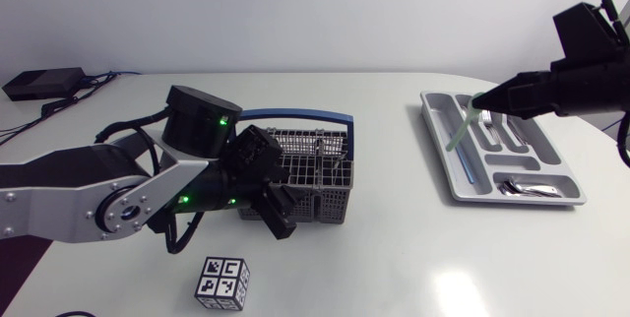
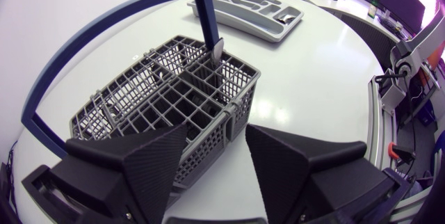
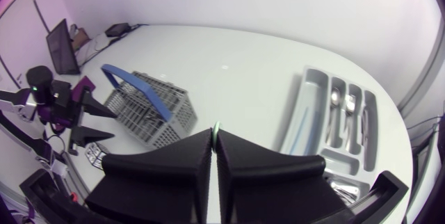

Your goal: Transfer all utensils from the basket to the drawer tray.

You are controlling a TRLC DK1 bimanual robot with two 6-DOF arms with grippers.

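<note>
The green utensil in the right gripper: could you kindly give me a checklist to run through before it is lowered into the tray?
1. Right gripper shut on the green utensil: ok.
2. Green utensil above the drawer tray: ok.
3. Compartment beneath it free: cannot tell; a blue utensil lies close by.
4. Left gripper open at the basket, well away from the drawer tray: ok.
5. Basket emptied: cannot tell.

Bright even light, soft shadows, pale glare on table point(image 1: 453, 285)
</note>
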